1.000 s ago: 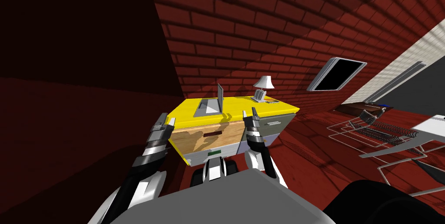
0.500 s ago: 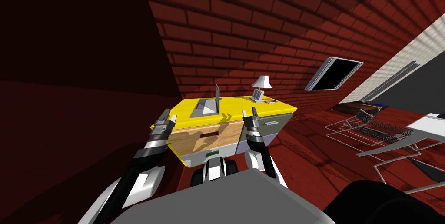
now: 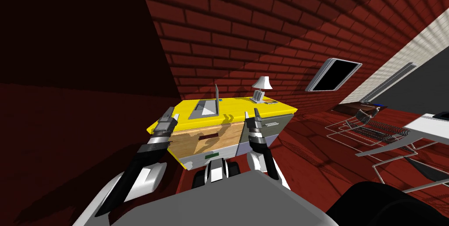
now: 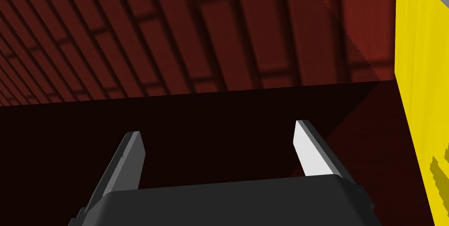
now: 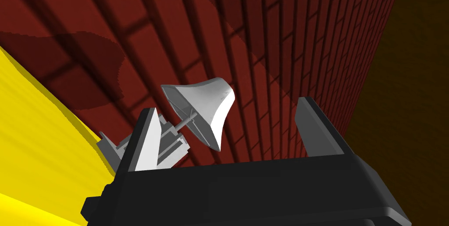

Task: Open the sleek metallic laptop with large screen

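The grey laptop (image 3: pixel 206 107) sits on the yellow top of the bench (image 3: pixel 245 107), left of the middle, well apart from the small white lamp (image 3: pixel 262 88) near the far right corner. Its lid stands nearly upright and shows edge-on as a thin blade. Its base lies flat to the left of the lid, so the screen faces my left. The hinge, its long axis, runs from the bench's front toward the brick wall (image 3: pixel 263 26).

Both forearms rise in front of the bench, and neither touches the laptop. The left claw (image 3: pixel 172 114) is up at the front left corner with its blades spread wide (image 4: pixel 218 129), the yellow bench side (image 4: pixel 421 83) just beside it. The right claw (image 3: pixel 251 114) stands at the front edge beside the wooden drawer (image 3: pixel 210 138). It is also spread (image 5: pixel 228 107) and looks across the yellow top (image 5: pixel 35 148) toward the lamp (image 5: pixel 206 105).
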{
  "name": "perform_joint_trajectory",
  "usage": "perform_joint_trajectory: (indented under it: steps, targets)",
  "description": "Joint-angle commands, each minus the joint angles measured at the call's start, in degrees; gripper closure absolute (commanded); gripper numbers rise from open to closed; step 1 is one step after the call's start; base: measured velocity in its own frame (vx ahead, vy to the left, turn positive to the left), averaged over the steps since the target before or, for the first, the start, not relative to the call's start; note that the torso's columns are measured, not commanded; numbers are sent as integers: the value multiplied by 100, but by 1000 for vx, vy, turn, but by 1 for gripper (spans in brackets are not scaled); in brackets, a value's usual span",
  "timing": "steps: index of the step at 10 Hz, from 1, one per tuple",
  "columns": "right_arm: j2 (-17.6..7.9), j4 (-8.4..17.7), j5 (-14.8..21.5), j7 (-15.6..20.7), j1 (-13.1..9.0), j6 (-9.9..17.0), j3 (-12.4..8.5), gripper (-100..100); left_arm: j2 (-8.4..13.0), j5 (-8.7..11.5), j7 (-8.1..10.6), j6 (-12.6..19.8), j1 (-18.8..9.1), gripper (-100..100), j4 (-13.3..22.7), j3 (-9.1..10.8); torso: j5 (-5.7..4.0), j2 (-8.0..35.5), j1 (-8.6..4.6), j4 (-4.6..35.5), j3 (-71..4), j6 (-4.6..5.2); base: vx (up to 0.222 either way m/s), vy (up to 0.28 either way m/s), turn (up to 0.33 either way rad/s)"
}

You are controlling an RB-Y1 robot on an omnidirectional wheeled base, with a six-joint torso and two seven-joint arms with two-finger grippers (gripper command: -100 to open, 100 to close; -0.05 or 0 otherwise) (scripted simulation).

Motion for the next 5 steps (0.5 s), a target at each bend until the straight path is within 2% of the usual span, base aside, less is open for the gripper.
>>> perform_joint_trajectory:
  steps: [1, 4, 5]
  targets:
    - [0, 0, 0, 0, 0, 0, 0, 0, 71, -7, -29, 409, -197, -100, -110, 24, 1, 1, 5, 0, 1, -1, -1, -46, -21]
    - [0, 0, 0, 0, 0, 0, 0, 0, 113, -12, -47, 792, -329, -100, -168, 41, 1, 3, 3, 1, 1, 0, -1, -42, -16]
    - [0, 0, 0, 0, 0, 0, 0, 0, 156, -18, -66, 984, -465, -100, -222, 57, 0, 1, 3, 0, 1, -1, 8, -57, -25]
